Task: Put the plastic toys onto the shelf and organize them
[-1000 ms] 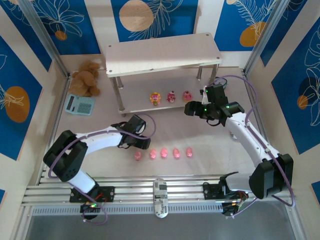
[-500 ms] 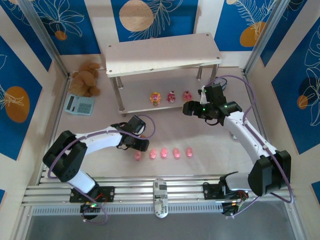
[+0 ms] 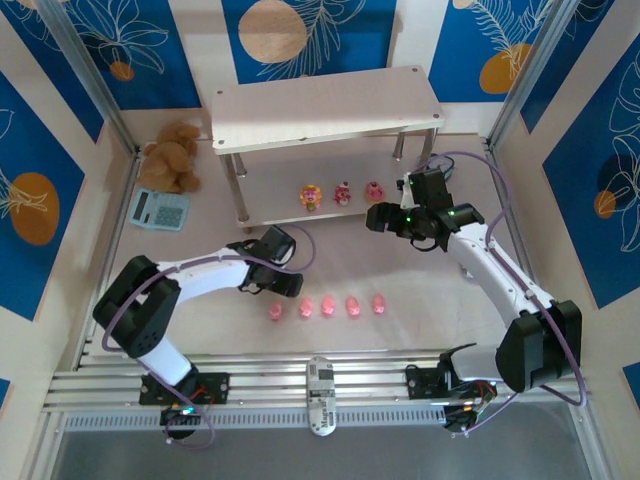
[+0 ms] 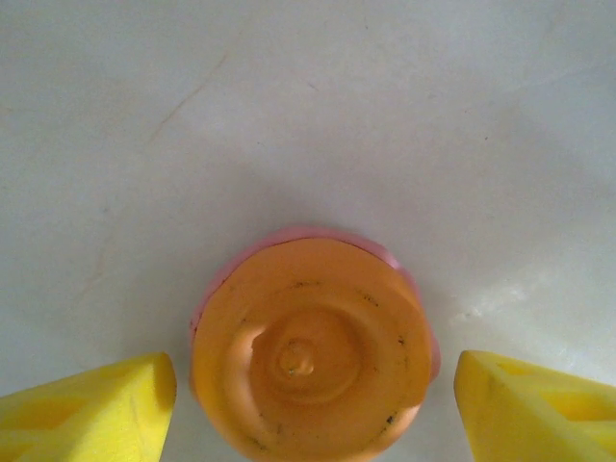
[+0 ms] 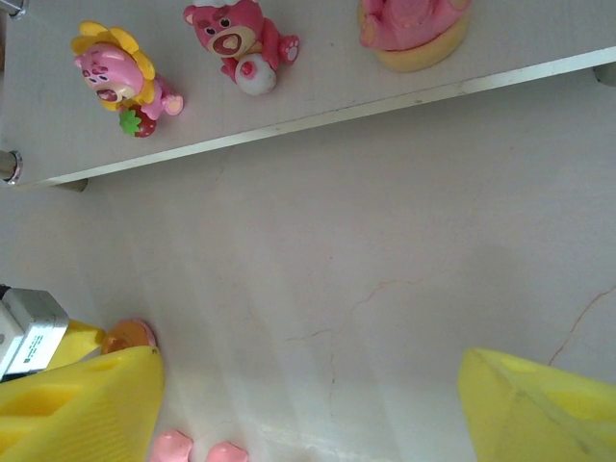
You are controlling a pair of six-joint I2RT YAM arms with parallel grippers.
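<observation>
The shelf (image 3: 325, 105) stood at the far middle of the table (image 3: 420, 290), its top board bare. Three pink bear figures (image 3: 343, 192) were lined up on its lower board, near the front edge.

The right gripper (image 3: 378, 217) hung just in front of that board with its jaws wide apart and nothing between them. The wrist view looked down past its yellow fingers (image 5: 87, 404) onto the table and the lower board.

The left gripper (image 4: 315, 371) was low over the table near the left end of a row of five piglets (image 3: 328, 306). It was spread open too. Its two fingers (image 4: 106, 404) stood either side of the orange piece (image 4: 308, 356), close to it but apart from its rim.

So six plastic toys lay on the table, off the shelf, and the step in hand looked like the grasp of the orange piece.

The main risk was the piece's shape. It was an upturned figure with a round base, so the fingers had to come low to catch it. If they closed too high, they would likely ride over the top and meet on nothing. If they came too low, they could scrape the table.

An off-centre squeeze could squirt the figure sideways toward the piglets nearby and knock the row crooked.

A thin grip on the rim might also let the piece tilt or drop on the way to the shelf. With the right gripper parked before the lower board, a careless approach there could crowd it or topple the figures.
</observation>
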